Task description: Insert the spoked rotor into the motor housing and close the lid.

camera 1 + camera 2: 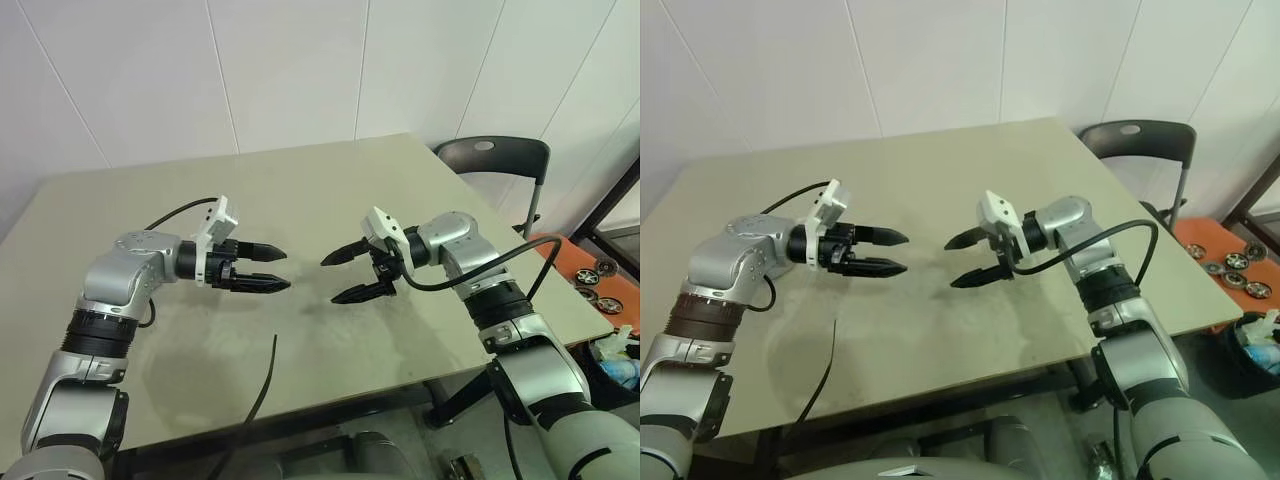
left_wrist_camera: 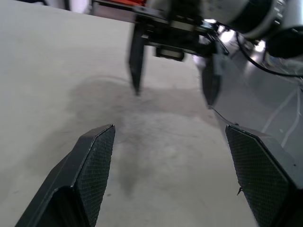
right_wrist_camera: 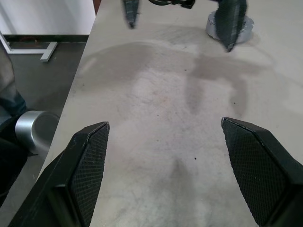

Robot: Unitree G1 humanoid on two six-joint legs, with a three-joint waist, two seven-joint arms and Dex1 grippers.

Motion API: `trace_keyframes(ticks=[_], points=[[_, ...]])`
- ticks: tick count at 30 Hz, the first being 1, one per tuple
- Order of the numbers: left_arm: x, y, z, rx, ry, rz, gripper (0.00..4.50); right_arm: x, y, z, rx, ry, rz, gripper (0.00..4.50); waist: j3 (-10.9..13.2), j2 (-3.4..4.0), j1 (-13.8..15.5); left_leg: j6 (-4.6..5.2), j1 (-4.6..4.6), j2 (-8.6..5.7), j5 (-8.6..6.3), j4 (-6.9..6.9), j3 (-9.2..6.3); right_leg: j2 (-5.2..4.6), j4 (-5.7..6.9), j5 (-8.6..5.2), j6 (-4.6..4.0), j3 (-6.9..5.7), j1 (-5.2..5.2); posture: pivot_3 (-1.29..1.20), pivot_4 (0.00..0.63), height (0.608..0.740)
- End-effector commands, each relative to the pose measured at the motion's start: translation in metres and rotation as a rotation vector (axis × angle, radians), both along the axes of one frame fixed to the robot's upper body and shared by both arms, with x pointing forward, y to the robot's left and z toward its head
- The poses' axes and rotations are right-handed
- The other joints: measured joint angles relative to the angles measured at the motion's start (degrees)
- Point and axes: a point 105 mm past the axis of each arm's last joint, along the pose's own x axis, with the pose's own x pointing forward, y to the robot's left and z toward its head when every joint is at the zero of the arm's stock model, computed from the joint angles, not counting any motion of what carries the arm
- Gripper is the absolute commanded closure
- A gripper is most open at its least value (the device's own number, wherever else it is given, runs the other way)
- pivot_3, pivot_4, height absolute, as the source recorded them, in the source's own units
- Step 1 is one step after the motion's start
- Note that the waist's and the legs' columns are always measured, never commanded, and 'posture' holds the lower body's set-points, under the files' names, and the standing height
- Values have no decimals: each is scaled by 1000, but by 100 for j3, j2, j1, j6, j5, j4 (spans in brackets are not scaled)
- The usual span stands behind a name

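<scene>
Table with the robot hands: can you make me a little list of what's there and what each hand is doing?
table: beige top
left gripper: open, holding nothing, above the table, pointing at the other gripper
right gripper: open, holding nothing, facing the left one with a gap between them
black cable: at the table's near edge
silver round thing: on the table, partly hidden behind a finger; can't tell which part it is
chair: dark, past the far right corner
</scene>
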Motion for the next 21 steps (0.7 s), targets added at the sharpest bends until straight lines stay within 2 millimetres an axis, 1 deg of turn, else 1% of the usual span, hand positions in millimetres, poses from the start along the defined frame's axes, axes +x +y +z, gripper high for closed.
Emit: trace_keyframes(ticks=[1,3,8,14,21], points=[[-3,9,5,26,-33,5,533,6,-2,15,4,-60,-8,541,0,0,-1,0,6,1,0,-1,0,1,0,0,0,0,6,0,0,740],[-5,12,2,40,-32,9,533,8,-3,15,5,-57,-16,541,1,0,1,1,28,2,0,-7,2,3,-1,-1,0,0,24,0,0,740],[-6,16,0,44,-31,30,533,11,-2,16,2,-56,-30,541,4,-1,7,1,33,2,0,-4,8,5,-1,-2,0,0,33,0,0,740],[-2,14,4,22,-50,47,533,14,1,21,7,-56,-34,541,4,0,5,1,34,2,0,-5,7,4,-1,-1,0,1,33,0,0,740],[2,15,3,26,-53,58,533,18,0,22,-3,-59,-56,541,4,0,6,1,35,2,0,-5,7,4,-1,-1,-1,1,33,0,0,740]])
